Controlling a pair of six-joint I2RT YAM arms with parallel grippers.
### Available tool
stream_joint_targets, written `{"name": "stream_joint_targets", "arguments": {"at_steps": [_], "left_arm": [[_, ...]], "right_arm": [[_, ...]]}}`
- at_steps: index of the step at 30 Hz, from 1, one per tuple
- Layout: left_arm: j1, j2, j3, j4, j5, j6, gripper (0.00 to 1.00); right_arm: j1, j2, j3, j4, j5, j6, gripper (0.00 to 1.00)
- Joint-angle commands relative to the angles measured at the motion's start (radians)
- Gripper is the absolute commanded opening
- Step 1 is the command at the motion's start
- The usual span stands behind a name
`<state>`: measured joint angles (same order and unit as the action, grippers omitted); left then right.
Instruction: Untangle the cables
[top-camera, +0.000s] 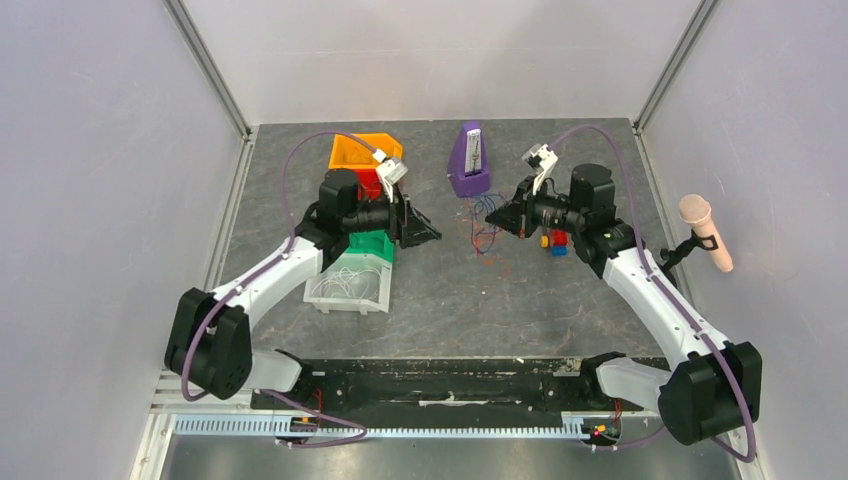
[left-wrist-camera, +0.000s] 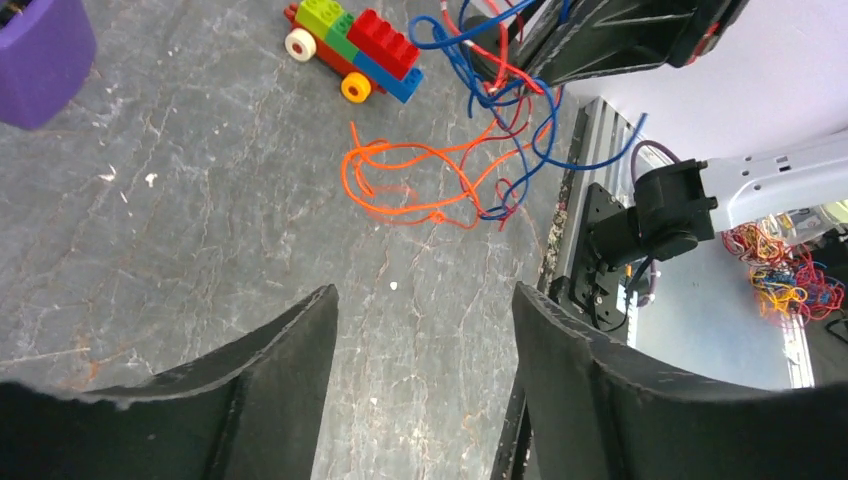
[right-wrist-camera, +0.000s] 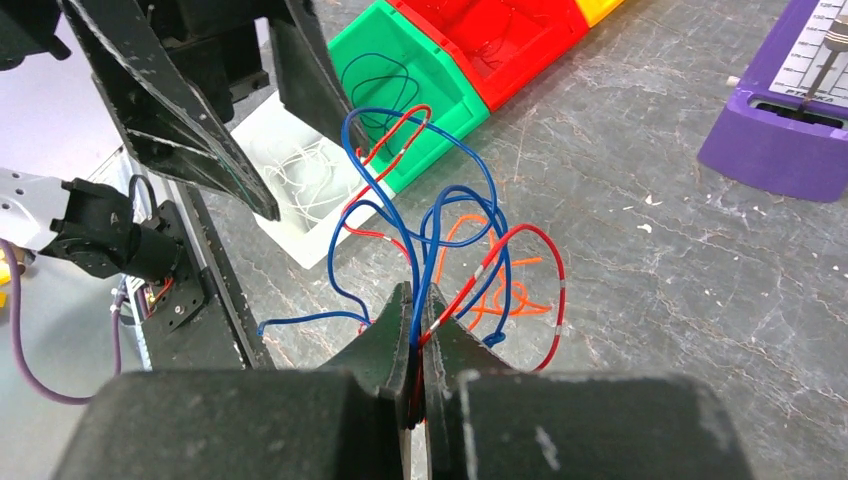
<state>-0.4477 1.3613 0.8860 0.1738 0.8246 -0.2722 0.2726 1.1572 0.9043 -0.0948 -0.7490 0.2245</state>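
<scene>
Nearest the arm bases, the white bin (top-camera: 345, 303) holds loose white strands. The green bin (right-wrist-camera: 450, 100) just beyond it has a thin blue loop inside, so I judge part of the sorting done. Further out on the tabletop (top-camera: 450, 300), the right tool (right-wrist-camera: 417, 300) is clamped on the cables (right-wrist-camera: 440, 215). Blue and red strands loop up from its tips, and an orange strand (left-wrist-camera: 400, 180) lies on the tabletop, caught into the bunch. The left tool (left-wrist-camera: 425, 370) faces this bunch, jaws apart and empty, short of the wires. By my reading, what remains is this blue, red and orange snarl, to be drawn apart strand by strand. Farther back sit the red bin (right-wrist-camera: 530, 75), the orange bin (top-camera: 355, 150) and a purple metronome (top-camera: 470, 160).
</scene>
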Motion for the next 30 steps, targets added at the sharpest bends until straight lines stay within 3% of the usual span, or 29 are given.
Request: {"name": "stream_joint_targets", "arguments": {"at_steps": [1,9,13,15,19,20,23,30], "left_arm": [[-0.013,0.035,0.039,-0.015,0.003,-0.086,0.75],[-0.039,0.196,0.074,0.202,-0.067,-0.375,0.78],[-0.077,0.264,0.091,0.256,-0.06,-0.447,0.78],[-0.092,0.288,0.09,0.26,-0.068,-0.468,0.7],[-0.076,0.291,0.088,0.236,-0.035,-0.466,0.11],[-0.058,0.277,0.082,0.216,-0.027,-0.451,0.03],[0.029,0.21,0.051,0.115,-0.016,-0.375,0.02],[0.252,0.101,0.083,-0.38,-0.094,0.055,0.02]], "right_arm": [[0.002,-0.011,0.001,0.036,-0.036,0.019,0.0],[0.014,-0.006,0.012,0.041,-0.064,0.022,0.0],[0.023,-0.009,0.004,0.038,-0.059,0.015,0.0],[0.024,-0.007,0.006,0.04,-0.058,0.015,0.0],[0.022,-0.008,0.021,0.009,-0.027,-0.013,0.0],[0.014,-0.008,0.024,-0.009,-0.013,-0.026,0.0],[-0.038,-0.011,0.024,-0.06,-0.009,-0.056,0.0],[-0.205,-0.012,0.026,-0.124,-0.059,-0.11,0.0]]}}
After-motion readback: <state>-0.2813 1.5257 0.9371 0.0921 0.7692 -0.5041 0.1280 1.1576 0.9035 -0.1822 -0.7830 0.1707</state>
